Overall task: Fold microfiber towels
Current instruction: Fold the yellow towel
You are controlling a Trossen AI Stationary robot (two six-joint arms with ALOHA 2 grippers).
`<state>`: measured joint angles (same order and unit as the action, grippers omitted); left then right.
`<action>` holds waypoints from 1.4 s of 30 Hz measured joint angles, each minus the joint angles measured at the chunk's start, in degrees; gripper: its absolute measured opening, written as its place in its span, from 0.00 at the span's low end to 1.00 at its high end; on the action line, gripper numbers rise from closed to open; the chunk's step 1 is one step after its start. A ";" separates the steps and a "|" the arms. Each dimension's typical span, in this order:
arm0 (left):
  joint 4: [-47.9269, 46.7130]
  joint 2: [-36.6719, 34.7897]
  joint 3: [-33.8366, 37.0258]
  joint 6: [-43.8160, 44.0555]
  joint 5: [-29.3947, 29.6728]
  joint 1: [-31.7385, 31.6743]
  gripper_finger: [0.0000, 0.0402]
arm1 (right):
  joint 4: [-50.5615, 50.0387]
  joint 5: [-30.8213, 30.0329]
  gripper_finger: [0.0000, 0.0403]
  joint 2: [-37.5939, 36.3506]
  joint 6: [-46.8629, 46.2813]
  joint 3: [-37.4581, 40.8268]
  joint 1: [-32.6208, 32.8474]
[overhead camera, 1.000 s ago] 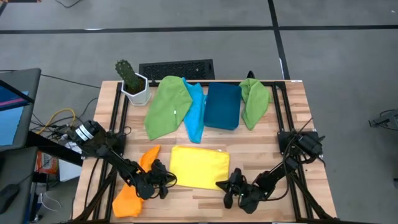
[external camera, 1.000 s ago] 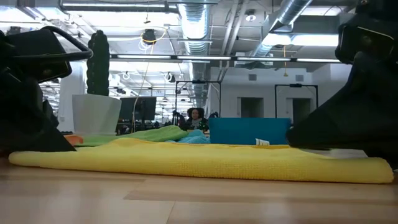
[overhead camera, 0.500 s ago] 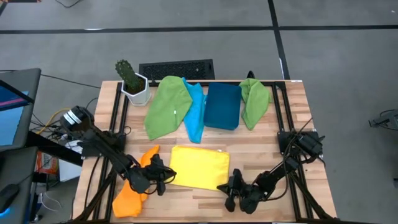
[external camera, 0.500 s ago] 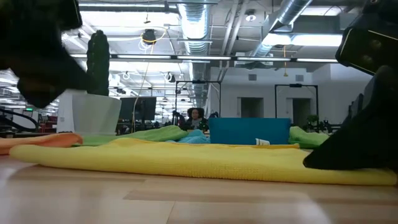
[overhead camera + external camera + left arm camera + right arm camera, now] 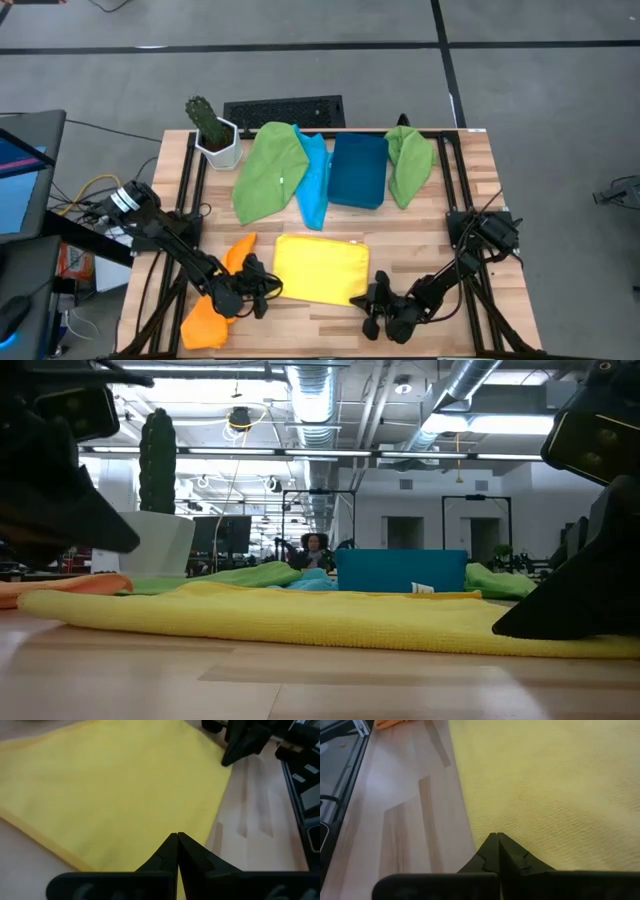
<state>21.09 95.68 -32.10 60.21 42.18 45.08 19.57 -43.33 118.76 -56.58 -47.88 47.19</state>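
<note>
Now mid-fold: yellow towel [image 5: 320, 268] flat near table [image 5: 470, 190] front edge. Left gripper [image 5: 262, 290] at towel's left edge, right gripper [image 5: 368, 302] at right corner, both pressed together, nothing visibly pinched. Next: reopen, pinch edge, fold over.

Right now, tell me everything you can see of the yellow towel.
The yellow towel is a soft, finely textured cloth lying flat as a neat rectangle on the wooden table, near its front edge. In the low view it looks doubled, with a rounded thick edge. An orange towel lies just beside it on the left arm's side. The left gripper sits at one near corner and the right gripper at the other, both with jaws shut; neither pinches the cloth.
</note>
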 joint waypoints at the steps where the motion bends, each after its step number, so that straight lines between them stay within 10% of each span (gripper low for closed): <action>1: 0.33 0.56 -0.02 0.04 -0.41 0.00 0.00 | 0.00 0.00 0.04 0.00 0.01 0.00 -0.02; 27: 0.52 5.77 -0.13 1.11 -4.82 -0.13 0.00 | 4.34 -5.84 0.04 -8.40 13.29 -1.01 -1.32; 42: 0.25 5.73 -0.13 0.21 -4.40 -0.50 0.00 | 16.85 6.18 0.04 5.27 25.57 -10.85 -11.76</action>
<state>21.34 101.41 -32.23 60.42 37.78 44.58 36.43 -37.15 124.03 -31.00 -58.72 35.43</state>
